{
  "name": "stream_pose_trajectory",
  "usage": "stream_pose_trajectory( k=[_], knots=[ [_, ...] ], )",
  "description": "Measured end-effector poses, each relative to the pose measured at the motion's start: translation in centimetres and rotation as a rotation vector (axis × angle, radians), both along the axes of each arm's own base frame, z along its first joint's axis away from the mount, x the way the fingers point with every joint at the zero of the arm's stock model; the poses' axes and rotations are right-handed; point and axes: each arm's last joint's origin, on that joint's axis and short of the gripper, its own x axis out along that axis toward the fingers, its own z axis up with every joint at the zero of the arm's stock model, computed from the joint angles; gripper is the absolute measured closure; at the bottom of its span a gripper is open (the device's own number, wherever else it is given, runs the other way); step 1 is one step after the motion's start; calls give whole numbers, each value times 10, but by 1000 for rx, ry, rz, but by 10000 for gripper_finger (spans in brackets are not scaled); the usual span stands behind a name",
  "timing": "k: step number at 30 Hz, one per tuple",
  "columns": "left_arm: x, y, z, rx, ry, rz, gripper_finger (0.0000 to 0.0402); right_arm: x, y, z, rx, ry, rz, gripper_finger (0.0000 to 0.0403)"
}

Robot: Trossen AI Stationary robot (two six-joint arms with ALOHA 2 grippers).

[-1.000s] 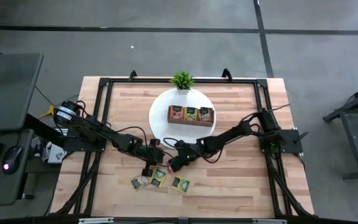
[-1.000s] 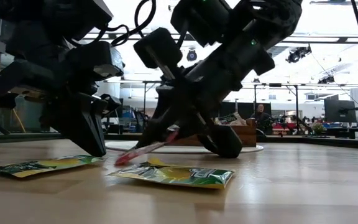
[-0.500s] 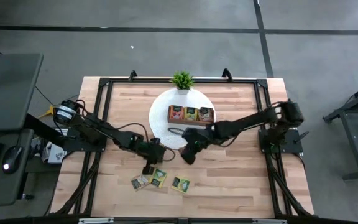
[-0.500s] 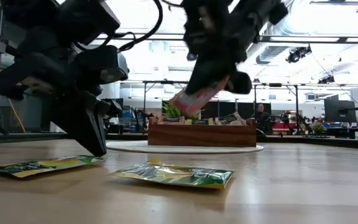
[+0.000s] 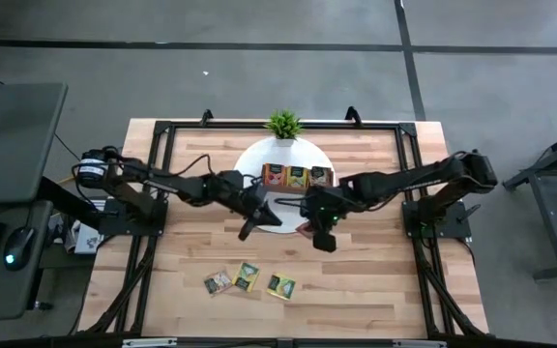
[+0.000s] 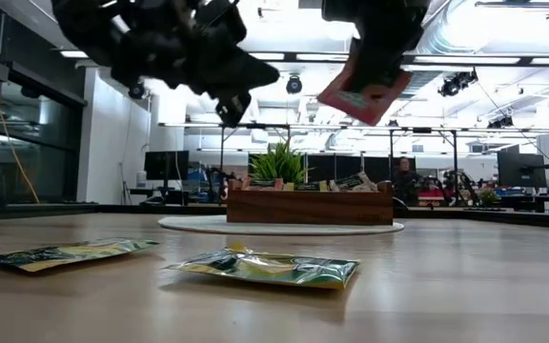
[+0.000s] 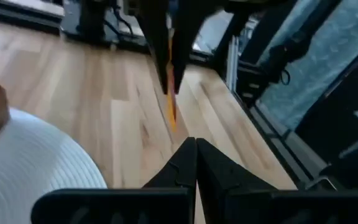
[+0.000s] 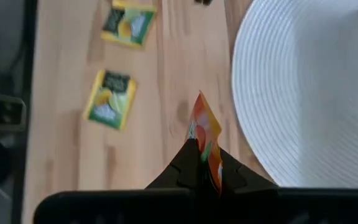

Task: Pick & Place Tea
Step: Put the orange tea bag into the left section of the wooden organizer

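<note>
Overhead, the right gripper [image 5: 309, 226] hangs by the white plate [image 5: 249, 166], pinching a red-pink sachet [image 5: 304, 229]; three sachets [image 5: 247, 277] lie on the desk [image 5: 375, 280]. From desk level, it should hand the red-pink sachet to the left gripper. Left wrist: left gripper [image 7: 194, 149] closed, empty.

Low view cutting off both arms at top edge; red sachet [image 6: 364, 90] label blurring; tray [image 6: 309, 205] contents too small to read.
</note>
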Motion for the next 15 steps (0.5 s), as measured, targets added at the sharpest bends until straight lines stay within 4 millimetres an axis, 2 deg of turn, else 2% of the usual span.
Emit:
stream_pose_trajectory(
  k=[4, 11, 15],
  knots=[
    [9, 8, 16, 2, -35, 24, 401, 0, -1, 20, -97, 32, 48, 402],
    [25, 13, 50, 108, -118, 45, 401, 7, -4, 58, -201, -49, 92, 403],
    [31, 14, 65, 192, -127, 55, 392, 10, -5, 65, -244, -66, 111, 403]
  ],
)
